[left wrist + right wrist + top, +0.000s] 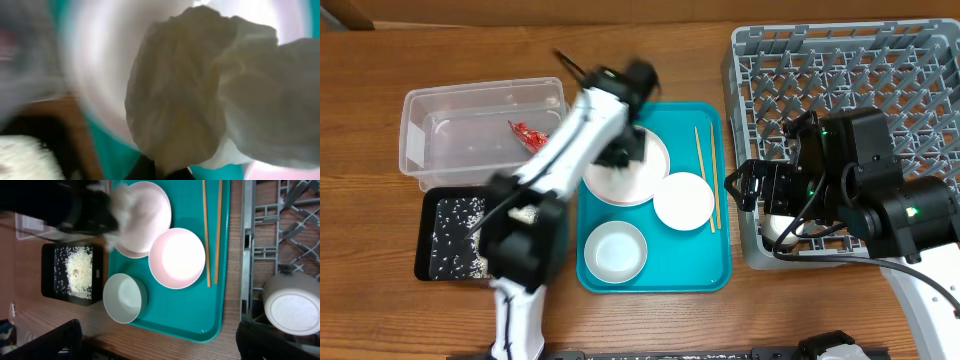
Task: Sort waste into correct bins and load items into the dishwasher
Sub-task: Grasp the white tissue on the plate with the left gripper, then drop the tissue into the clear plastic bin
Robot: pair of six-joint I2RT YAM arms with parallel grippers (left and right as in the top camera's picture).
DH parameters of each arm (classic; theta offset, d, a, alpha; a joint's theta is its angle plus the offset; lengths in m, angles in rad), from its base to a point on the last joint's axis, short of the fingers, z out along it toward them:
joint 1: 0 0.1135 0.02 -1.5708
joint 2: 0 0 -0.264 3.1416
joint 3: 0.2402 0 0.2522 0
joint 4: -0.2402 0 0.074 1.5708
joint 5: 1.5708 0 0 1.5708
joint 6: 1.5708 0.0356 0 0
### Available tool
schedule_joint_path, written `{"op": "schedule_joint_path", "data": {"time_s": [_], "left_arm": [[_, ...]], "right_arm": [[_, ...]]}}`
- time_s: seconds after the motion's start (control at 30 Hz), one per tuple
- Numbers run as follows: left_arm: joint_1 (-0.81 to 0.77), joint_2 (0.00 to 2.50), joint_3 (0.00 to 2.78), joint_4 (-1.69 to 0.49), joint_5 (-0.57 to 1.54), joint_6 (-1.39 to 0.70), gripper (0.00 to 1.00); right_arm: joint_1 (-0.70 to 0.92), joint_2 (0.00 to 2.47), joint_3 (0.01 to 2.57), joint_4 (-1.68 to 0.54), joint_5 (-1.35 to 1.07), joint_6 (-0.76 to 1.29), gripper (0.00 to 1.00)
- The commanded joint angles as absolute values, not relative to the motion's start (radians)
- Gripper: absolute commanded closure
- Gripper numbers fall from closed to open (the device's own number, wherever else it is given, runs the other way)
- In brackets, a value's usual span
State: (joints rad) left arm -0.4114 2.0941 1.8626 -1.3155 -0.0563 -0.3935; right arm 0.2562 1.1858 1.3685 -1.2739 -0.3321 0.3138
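My left gripper point(620, 150) hangs over the large white plate point(642, 178) on the teal tray, blurred by motion. In the left wrist view its dark fingers point(160, 172) are shut on the crumpled white napkin point(200, 85), which fills the frame. My right gripper point(735, 186) is open and empty at the left edge of the grey dish rack point(860, 70); its fingers point(160, 342) are wide apart. A white cup point(287, 311) lies in the rack. The chopsticks point(706, 175), a shallow bowl point(683, 200) and a deeper bowl point(615, 250) sit on the tray.
The clear tub point(485, 130) at the back left holds the red wrapper point(527, 131). The black tray point(430, 245) in front of it holds rice grains point(455, 240). The teal tray point(705, 270) lies between the bins and the rack.
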Motion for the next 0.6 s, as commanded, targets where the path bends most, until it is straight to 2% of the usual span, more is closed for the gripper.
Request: {"op": "schedule_joint_path", "data": {"time_s": [0.0,0.33,0.37,0.4,0.43,0.47,0.57], "left_arm": [[-0.321,1.9,1.927,-1.338,-0.187,-0.408,0.96],[-0.02,1.892,1.856,-1.349,-0.226,-0.408,0.94],[-0.002,1.902,1.847,-1.35,-0.214,-0.406,0.77],[0.014,1.914,1.843,-1.354,-0.204,-0.395,0.49],[0.025,1.923,1.843,-1.358,-0.202,-0.387,0.29],[0.033,1.924,1.843,-1.359,-0.202,-0.379,0.23],[0.047,1.906,1.866,-1.375,-0.202,-0.37,0.24]], "right_arm": [[0.26,1.182,1.38,-1.272,-0.323,0.314,0.0],[0.26,1.182,1.38,-1.273,-0.323,0.314,0.0],[0.26,1.182,1.38,-1.273,-0.323,0.314,0.0],[0.26,1.182,1.38,-1.273,-0.323,0.314,0.0],[0.26,1.182,1.38,-1.273,-0.323,0.314,0.0],[0.26,1.182,1.38,-1.273,-0.323,0.314,0.0],[0.26,1.182,1.38,-1.273,-0.323,0.314,0.0]]}}
